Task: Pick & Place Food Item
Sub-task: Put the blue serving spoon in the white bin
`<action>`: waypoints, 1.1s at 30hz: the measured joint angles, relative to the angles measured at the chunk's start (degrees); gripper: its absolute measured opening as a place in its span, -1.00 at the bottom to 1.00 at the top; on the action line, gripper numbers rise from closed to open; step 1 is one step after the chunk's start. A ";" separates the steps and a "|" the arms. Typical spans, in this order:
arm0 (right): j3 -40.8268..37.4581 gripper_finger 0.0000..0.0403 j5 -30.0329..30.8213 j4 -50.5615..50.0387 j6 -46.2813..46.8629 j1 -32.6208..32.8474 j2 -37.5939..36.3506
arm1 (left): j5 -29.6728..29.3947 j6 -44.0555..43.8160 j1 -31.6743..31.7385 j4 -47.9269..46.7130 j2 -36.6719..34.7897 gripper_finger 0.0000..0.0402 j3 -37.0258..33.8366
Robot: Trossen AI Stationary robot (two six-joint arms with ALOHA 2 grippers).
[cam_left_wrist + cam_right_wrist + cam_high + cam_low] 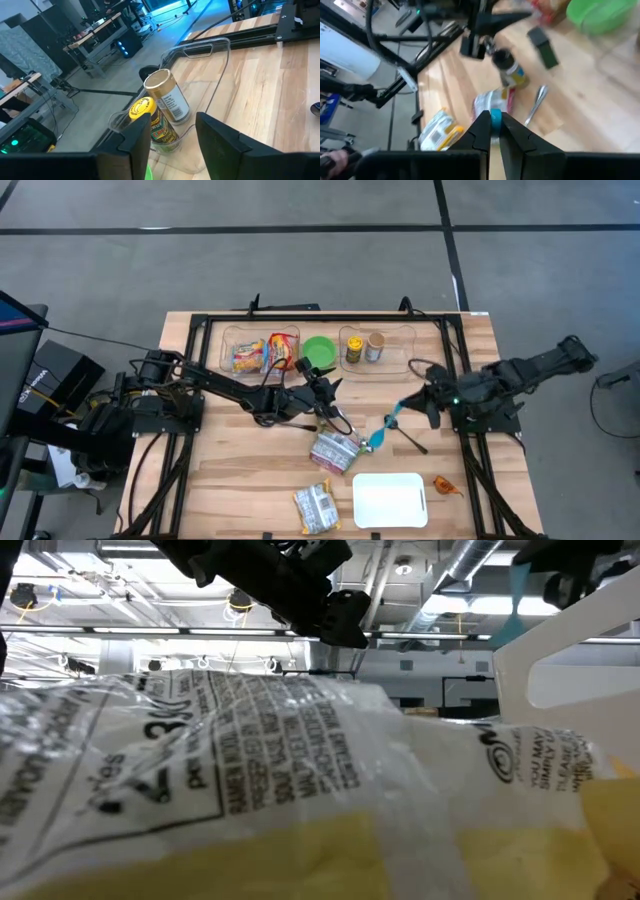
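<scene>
My left gripper [330,392] is out over the middle of the table in the high view, just below the green bowl [319,351], fingers parted with nothing between them. In my left wrist view the two dark fingers [220,142] stand apart with bare air in the gap, and past them sit a gold-capped can [167,95] and a yellow-lidded jar [150,122] inside a clear tray [210,47]. In the high view that tray [400,365] is at upper centre, right of the bowl.

My right gripper [432,402] is right of centre in the high view, clamped on the handle of a teal spatula [388,425] that slants down-left toward the middle. My right wrist view shows my fingers [481,134] pinched tight on the teal handle [495,119].

The food: a silvery snack packet [336,451] lies just below centre, right by the spatula's lower end. A second packet [316,507], yellow and white, lies at the lower edge, left of a white cutting board [390,499]. More snack bags [262,354] sit in another clear tray [228,338] at upper left of the table. A small orange thing [447,486] is right of the board; can't tell what it is. The low view is mostly filled by a crinkly clear wrapper [250,770] close up.
</scene>
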 joint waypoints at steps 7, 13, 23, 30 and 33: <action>0.00 -0.92 10.97 0.88 9.23 14.57 4.05 | -0.02 0.00 0.00 -0.01 -0.02 -0.26 0.00; 0.00 -0.92 20.45 3.15 16.19 24.32 8.48 | -0.02 0.00 0.00 0.00 -0.02 -0.26 0.00; 0.00 -0.91 28.13 8.15 27.05 32.66 19.40 | -0.18 0.00 0.01 0.00 -0.02 -0.26 0.00; 0.00 -0.91 32.33 11.66 33.30 35.83 26.56 | -0.22 0.00 0.02 0.37 -0.02 -0.26 0.00; 0.00 -0.91 34.17 13.18 35.93 37.22 29.17 | -0.20 0.00 0.02 0.39 -0.02 -0.26 0.00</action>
